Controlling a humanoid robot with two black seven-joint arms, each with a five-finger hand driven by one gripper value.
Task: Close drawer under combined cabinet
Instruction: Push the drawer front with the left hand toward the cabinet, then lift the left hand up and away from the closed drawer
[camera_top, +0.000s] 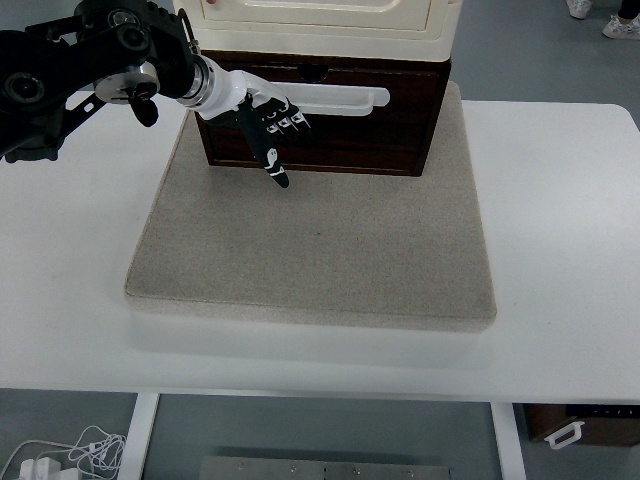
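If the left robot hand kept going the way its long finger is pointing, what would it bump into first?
Probably the grey mat. The left robot hand sits in front of the dark drawer, with one finger pointing down and toward the camera, away from the drawer. From one view, its height above the mat is unclear.

The left hand (266, 118) has a white palm and black jointed fingers; behind it, a silver wrist ring and black arm.

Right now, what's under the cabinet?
A grey stone-like slab on the white table. The left hand rests at the dark drawer; its inside is hidden.
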